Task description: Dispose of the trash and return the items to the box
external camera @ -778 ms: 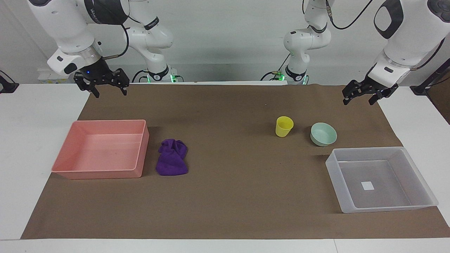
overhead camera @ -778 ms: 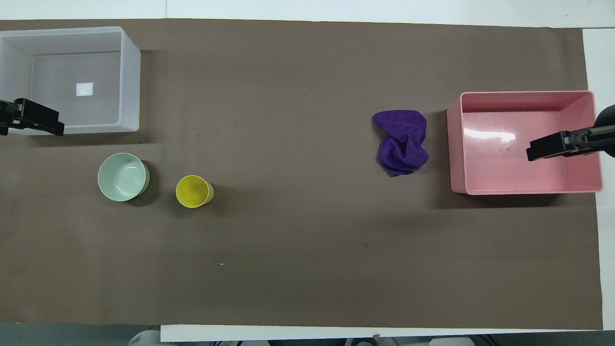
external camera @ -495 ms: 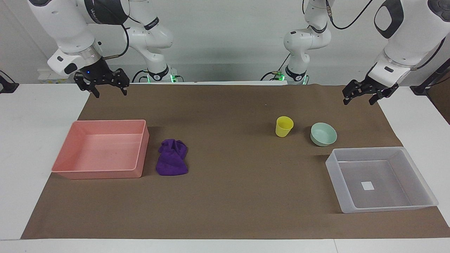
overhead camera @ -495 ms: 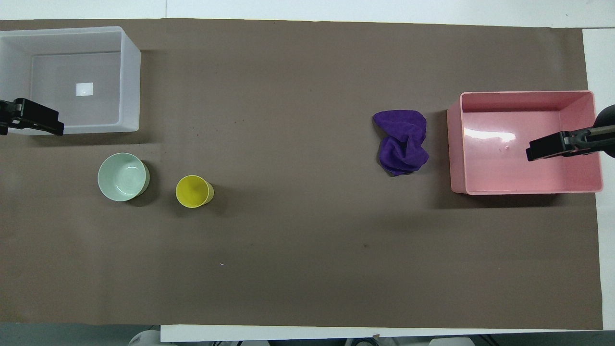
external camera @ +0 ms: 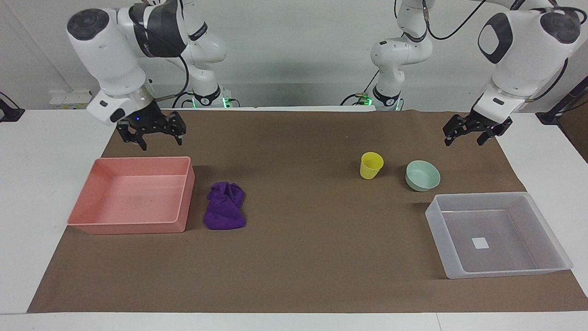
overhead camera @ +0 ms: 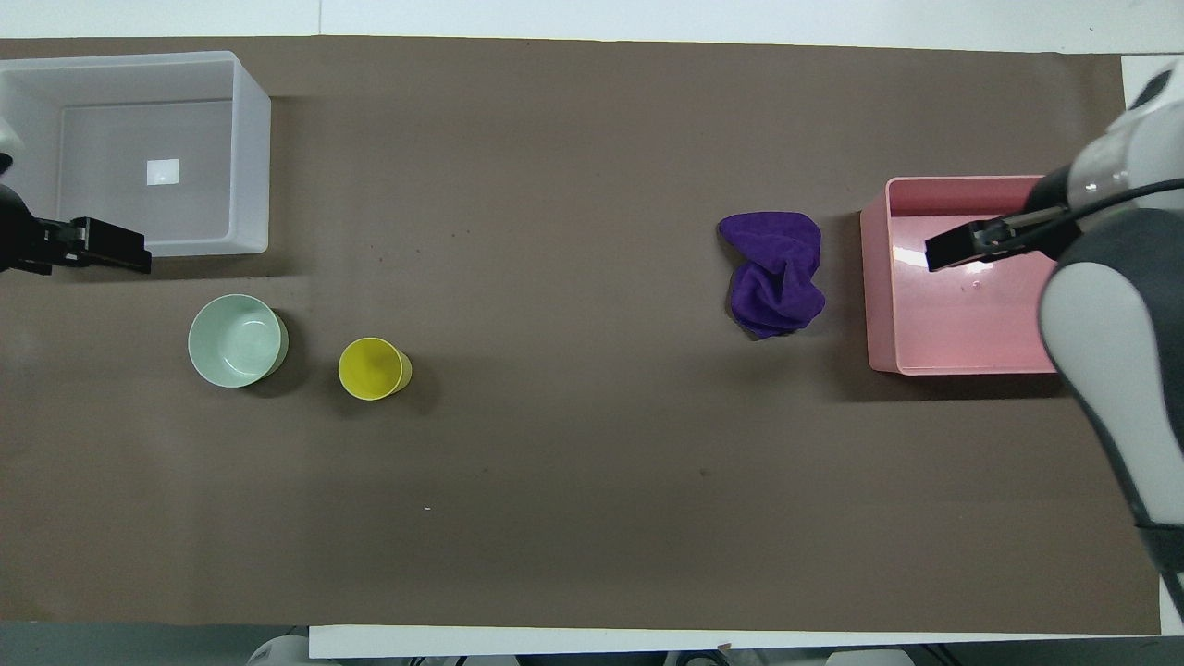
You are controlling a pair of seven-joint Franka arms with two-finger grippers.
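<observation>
**A:** Why is nothing sorted?

**B:** You have gripped nothing. The purple cloth [external camera: 224,206] lies mid-left, beside the pink tray [external camera: 183,202]; the yellow cup [external camera: 371,165] and mint bowl [external camera: 422,175] sit right of centre, nearer the robots than the clear box [external camera: 452,271].

**A:** The arms?

**B:** Your right gripper [external camera: 151,137] hangs upper left, over the mat near the pink tray's rim, fingers spread, empty. Your left gripper [external camera: 467,134] hangs upper right, likewise.

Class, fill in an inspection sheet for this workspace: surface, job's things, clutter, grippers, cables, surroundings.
Surface: brown mat on a white table.
Job's things: purple cloth beside the pink tray; yellow cup and mint bowl upright, nearer the robots than the clear box; both containers hold nothing.
Clutter: nothing seen.
Grippers: left gripper and right gripper open, raised, holding nothing.
Cables: black leads on the arms.
Surroundings: pale wall.
</observation>
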